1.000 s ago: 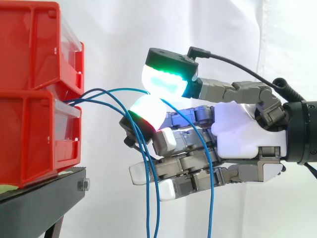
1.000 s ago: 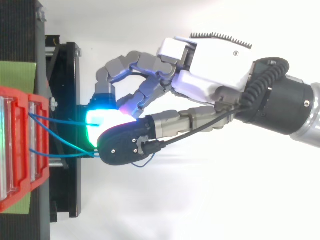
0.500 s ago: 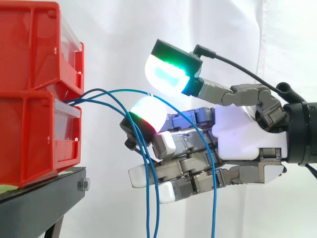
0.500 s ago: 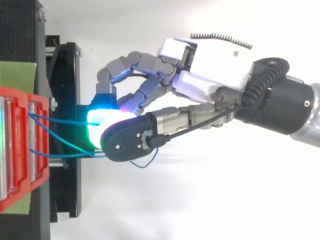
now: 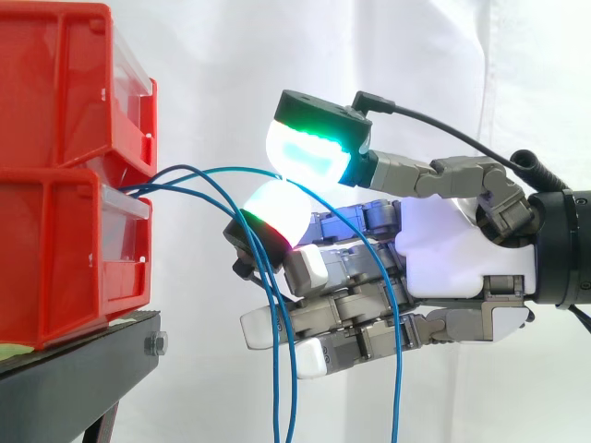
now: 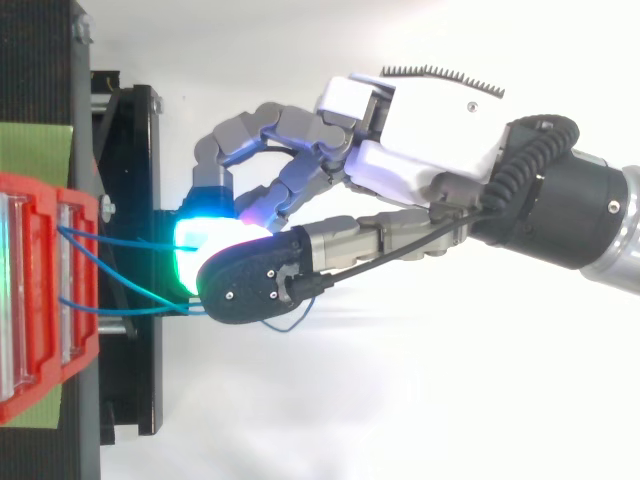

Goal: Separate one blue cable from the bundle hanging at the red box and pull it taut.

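We hold our robot hand [image 5: 452,249] near the red boxes [image 5: 65,249]. Its thumb and one finger pinch one blue cable [image 5: 222,167], apparently to lift it clear of the other cables [image 5: 295,388] hanging below.

Black stand [image 5: 78,378], stacked red bins [image 5: 55,249] on it

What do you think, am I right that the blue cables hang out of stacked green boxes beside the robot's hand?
The boxes are red, not green; the side view shows it. The blue cables do hang out of them beside the hand.
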You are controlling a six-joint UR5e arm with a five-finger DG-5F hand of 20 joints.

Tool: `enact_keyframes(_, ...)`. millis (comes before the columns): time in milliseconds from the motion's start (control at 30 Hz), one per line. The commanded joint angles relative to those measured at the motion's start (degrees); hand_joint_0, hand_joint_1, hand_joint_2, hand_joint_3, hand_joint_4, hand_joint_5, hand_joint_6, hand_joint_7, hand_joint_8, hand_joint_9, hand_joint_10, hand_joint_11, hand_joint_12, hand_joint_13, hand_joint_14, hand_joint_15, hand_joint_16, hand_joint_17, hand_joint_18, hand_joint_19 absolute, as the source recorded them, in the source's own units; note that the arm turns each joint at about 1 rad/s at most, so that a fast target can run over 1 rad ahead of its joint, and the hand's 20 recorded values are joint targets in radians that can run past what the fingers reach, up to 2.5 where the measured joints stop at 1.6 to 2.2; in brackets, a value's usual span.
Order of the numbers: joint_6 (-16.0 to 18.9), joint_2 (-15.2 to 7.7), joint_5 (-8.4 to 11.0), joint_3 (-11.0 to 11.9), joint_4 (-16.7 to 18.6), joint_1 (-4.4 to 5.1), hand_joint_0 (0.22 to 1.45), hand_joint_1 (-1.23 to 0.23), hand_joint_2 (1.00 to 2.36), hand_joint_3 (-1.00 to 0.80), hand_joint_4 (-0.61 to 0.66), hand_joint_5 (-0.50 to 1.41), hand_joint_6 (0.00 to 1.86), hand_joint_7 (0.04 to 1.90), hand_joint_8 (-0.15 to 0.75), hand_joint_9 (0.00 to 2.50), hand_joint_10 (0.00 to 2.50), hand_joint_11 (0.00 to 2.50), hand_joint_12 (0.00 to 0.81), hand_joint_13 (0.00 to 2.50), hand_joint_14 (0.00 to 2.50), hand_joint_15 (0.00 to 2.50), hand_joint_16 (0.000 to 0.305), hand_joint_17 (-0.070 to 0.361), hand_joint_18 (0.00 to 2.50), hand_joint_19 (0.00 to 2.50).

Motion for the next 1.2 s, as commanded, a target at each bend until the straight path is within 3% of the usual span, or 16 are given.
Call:
enact_keyframes(0, 0.0, 0.0, 0.08, -0.07, 0.0, 0.02, 0.59, -0.69, 1.01, -0.33, 0.14, -0.14, 0.93, 1.16, 0.362, 1.03, 0.02, 0.92, 0.383, 0.77, 0.02, 0.48, 0.05, 0.112, 0.72, 0.54)
enact_keyframes(133, 0.0, 0.0, -0.01, 0.02, 0.0, 0.02, 0.59, -0.69, 1.01, -0.28, 0.13, -0.14, 0.93, 1.17, 0.356, 1.04, 0.02, 0.91, 0.382, 0.76, 0.02, 0.48, 0.049, 0.111, 0.72, 0.55)
enact_keyframes(267, 0.0, 0.0, -0.01, -0.07, 0.0, 0.02, 0.58, -0.53, 1.01, -0.38, 0.14, -0.14, 0.93, 1.14, 0.36, 1.01, 0.02, 0.89, 0.388, 0.73, 0.02, 0.5, 0.051, 0.115, 0.66, 0.57)
enact_keyframes(367, 0.0, 0.0, -0.01, -0.07, 0.0, 0.02, 0.58, -0.5, 1.01, -0.36, 0.13, -0.14, 0.92, 1.14, 0.366, 1.02, 0.01, 0.89, 0.389, 0.73, 0.02, 0.49, 0.051, 0.114, 0.65, 0.58)
enact_keyframes(667, 0.0, 0.0, 0.08, -0.07, 0.0, 0.02, 0.58, -0.67, 1.01, -0.06, 0.15, -0.12, 0.93, 1.18, 0.421, 1.07, 0.01, 0.91, 0.444, 0.8, 0.01, 0.47, 0.062, 0.14, 0.78, 0.51)
enact_keyframes(1167, 0.0, 0.0, 0.16, -0.16, 0.0, 0.11, 0.6, -0.65, 1.02, -0.14, 0.13, -0.16, 0.95, 1.09, 0.379, 1.06, 0.02, 0.97, 0.403, 0.78, 0.02, 0.49, 0.054, 0.121, 0.73, 0.54)
